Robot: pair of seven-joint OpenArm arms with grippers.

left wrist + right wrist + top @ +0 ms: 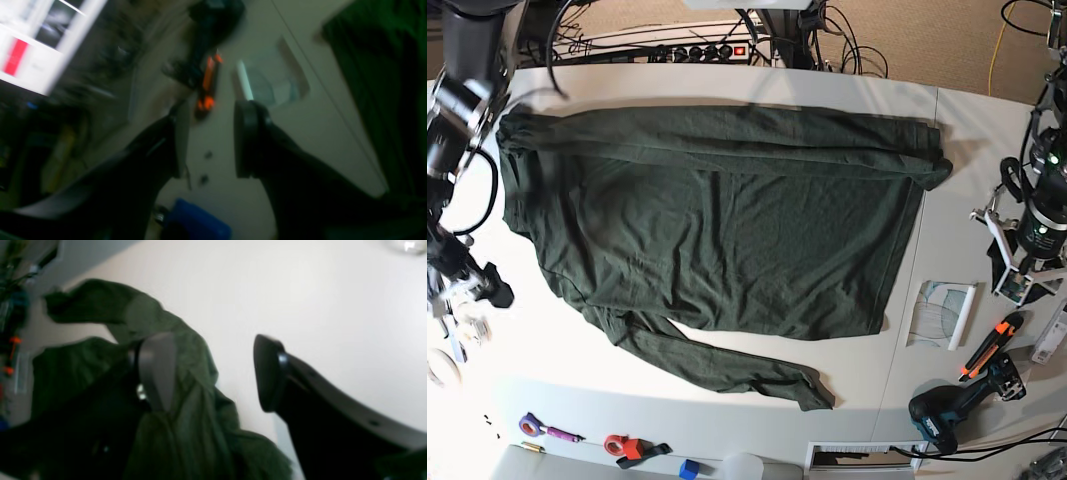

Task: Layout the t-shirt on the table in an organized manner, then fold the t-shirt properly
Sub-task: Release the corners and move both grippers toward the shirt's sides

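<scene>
**Item 1: t-shirt point(717, 230).** Dark green, spread largely flat across the middle of the table point(947, 140). The fabric was wrinkled, and one sleeve trailed out from the lower edge in the base view.

**Item 2: left end effector point(210, 143).** Fingers stood apart with nothing between them. The wrist view was blurred. The t-shirt's edge lay off to the far right of the fingers, well apart from them. Beyond the fingertips lay an orange-handled tool point(208, 86) and a clear packet point(273, 83) with a white tube. In the base view the left arm point(1039, 215) stood at the table's side edge, clear of the garment.

**Item 3: right end effector point(213, 373).** Fingers stood apart with bare table showing in the gap. Bunched green fabric lay behind and below one finger point(156, 370). Contact could not be told. The other finger was over bare table. In the base view the right arm point(457, 90) reached along the opposite edge, beside the t-shirt's shoulder end.
</scene>
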